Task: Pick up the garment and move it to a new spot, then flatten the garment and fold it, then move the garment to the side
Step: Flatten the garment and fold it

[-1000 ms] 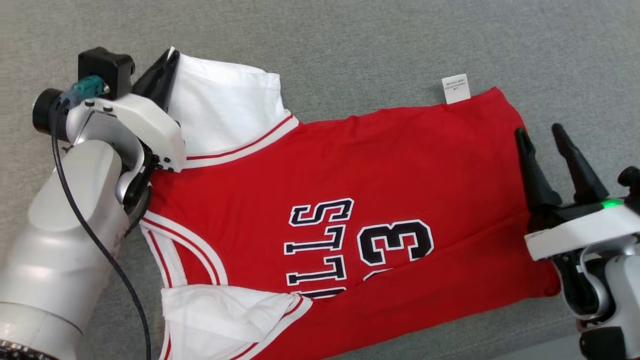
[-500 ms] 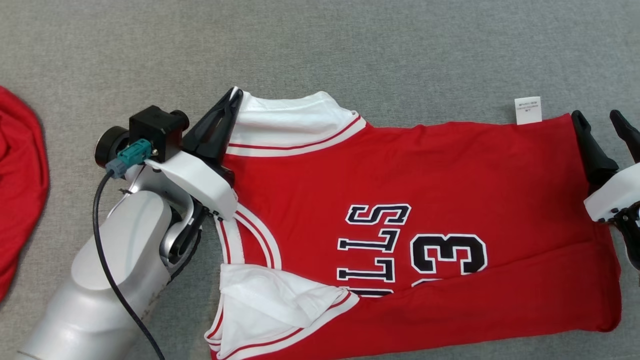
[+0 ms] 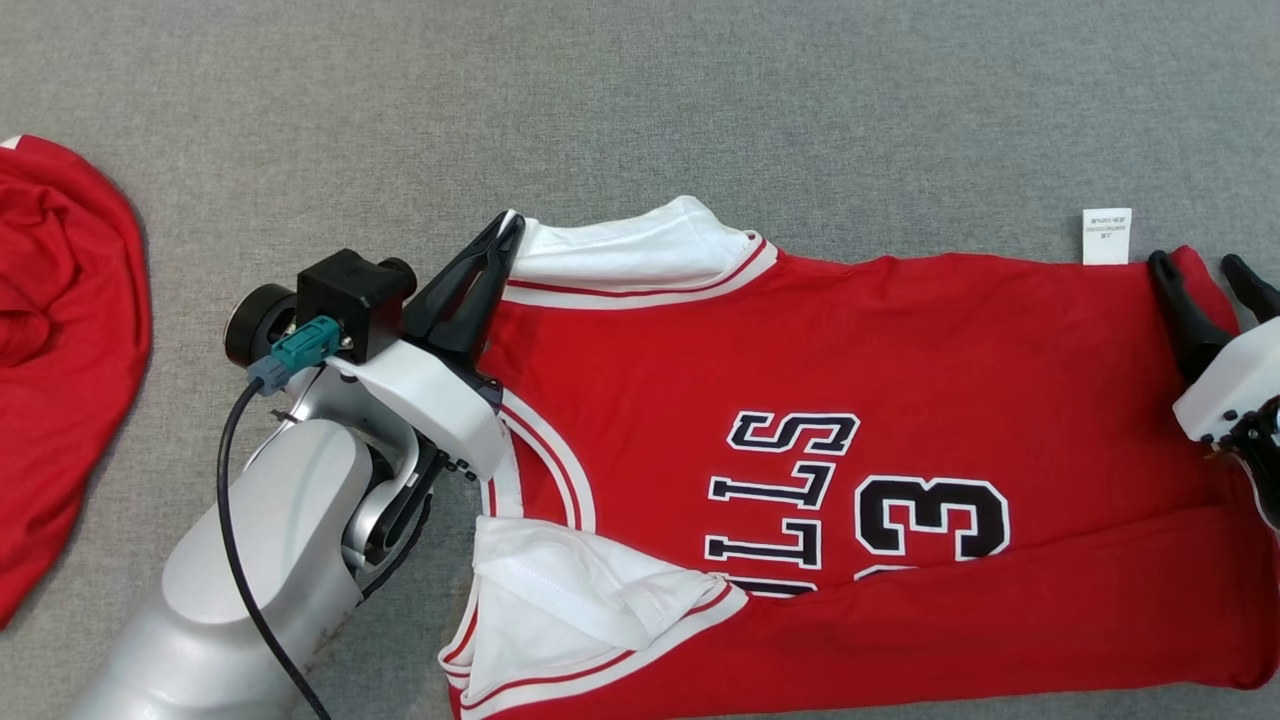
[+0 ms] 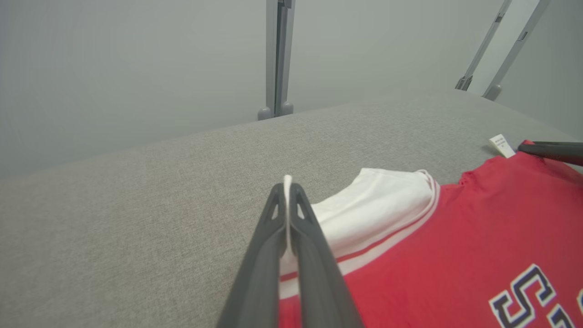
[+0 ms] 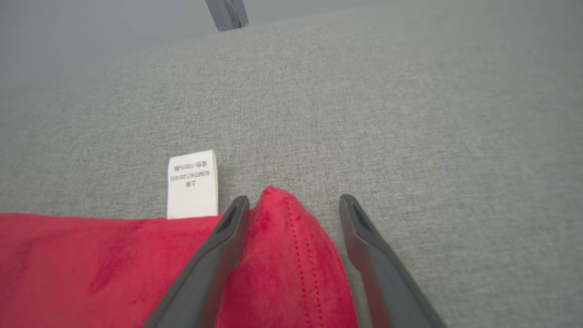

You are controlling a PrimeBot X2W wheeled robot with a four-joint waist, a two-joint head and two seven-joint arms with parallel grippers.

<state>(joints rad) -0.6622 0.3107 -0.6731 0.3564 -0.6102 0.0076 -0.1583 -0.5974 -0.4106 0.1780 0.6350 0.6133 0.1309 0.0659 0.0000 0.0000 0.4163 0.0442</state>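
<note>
I am viewing the jersey lying flat on the grey table, well in from the far edge, collar toward my left and hem toward my right. It is red with white trim, black lettering and a number on the chest. A fold along the near side is covering the lower part of the lettering. The left gripper is reaching in at the jersey's far left corner. Its fingers are pressed together and are pinching the edge of the far white sleeve, with a sliver of white cloth standing up between the tips. The near sleeve is lying bunched by the collar, toward the near edge. The right gripper is resting at the far right corner of the jersey. Its fingers are spread apart, and the red hem corner is lying between them without being clamped. A white label is sticking out from the jersey's far edge just beside that corner, flat on the table. A second red cloth is lying crumpled toward the table's left side, well apart from the jersey. Grey posts are standing beyond the far edge.
</note>
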